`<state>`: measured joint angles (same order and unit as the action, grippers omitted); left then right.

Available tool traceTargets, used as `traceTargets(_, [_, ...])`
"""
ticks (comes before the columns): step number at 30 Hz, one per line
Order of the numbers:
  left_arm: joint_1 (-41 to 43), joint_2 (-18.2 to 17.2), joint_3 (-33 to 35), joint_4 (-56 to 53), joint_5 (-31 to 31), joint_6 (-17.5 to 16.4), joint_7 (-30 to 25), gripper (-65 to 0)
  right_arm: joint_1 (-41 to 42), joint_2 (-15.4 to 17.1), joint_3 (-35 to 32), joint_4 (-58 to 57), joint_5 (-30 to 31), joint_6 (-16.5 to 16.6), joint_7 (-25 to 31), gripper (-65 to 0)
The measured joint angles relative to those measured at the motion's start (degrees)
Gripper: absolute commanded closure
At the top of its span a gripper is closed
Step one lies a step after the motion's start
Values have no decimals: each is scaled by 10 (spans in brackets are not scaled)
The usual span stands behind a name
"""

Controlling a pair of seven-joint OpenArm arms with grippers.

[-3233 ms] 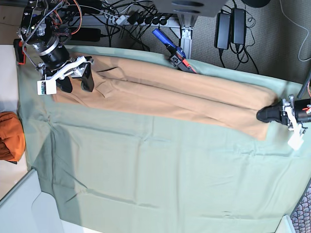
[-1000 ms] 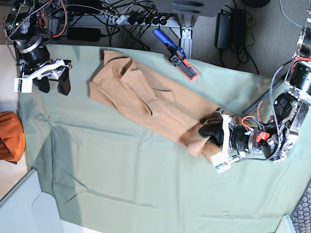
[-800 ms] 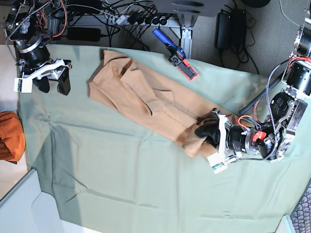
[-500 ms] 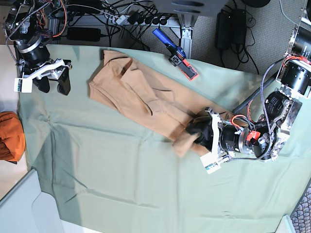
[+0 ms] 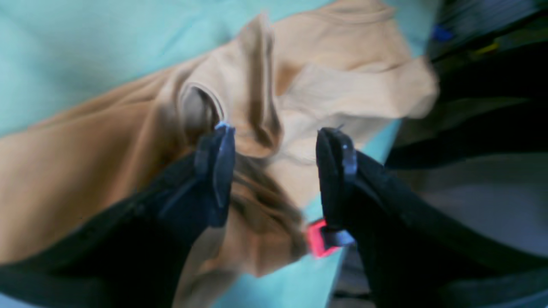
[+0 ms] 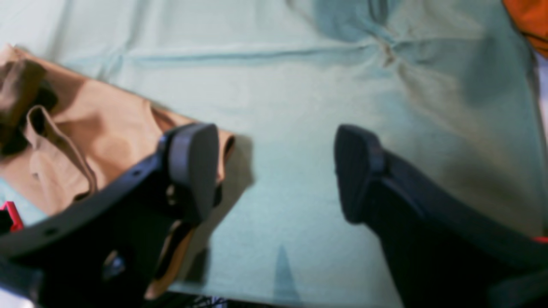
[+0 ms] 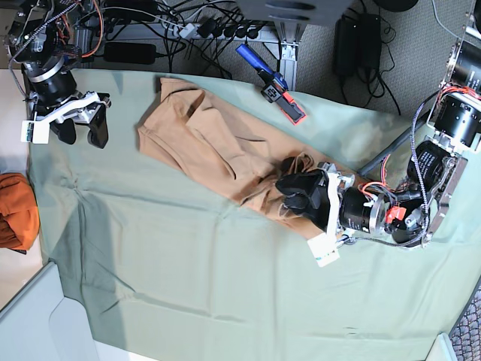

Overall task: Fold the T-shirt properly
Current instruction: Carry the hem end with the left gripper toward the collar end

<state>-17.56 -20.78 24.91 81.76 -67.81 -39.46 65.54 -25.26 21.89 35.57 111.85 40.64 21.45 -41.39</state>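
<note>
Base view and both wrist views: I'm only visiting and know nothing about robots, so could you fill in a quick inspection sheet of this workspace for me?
Surface: table cloth, pale green, wrinkled, covers the table.
Job's things: T-shirt, peach, bunched in a long diagonal heap, not neatly folded.
Clutter: orange cloth bundle at the table's edge; blue and red clamp on the far edge.
Grippers: left tool open over the T-shirt's bunched end, jaws apart, nothing clamped; right tool open above bare table cloth, holding nothing.
Cables: black cables and power strip behind the table; red wires on the left arm.
Surroundings: grey carpet, two black power adapters.
</note>
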Motion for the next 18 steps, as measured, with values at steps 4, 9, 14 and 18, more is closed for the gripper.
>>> traceTargets(4, [0, 0, 0, 0, -48, 0, 24, -336, 0, 0, 0, 0, 0, 0, 2, -424])
traceTargets(9, [0, 0, -19, 0, -67, 0, 34, -336, 0, 0, 0, 0, 0, 0, 2, -424])
traceTargets(14, [1, 0, -87, 0, -61, 0, 28, -335, 0, 0, 0, 0, -2, 0, 2, -424])
traceTargets(18, [6, -5, -101, -5, -7, 0, -7, -225, 0, 0, 0, 0, -1, 0, 2, -424])
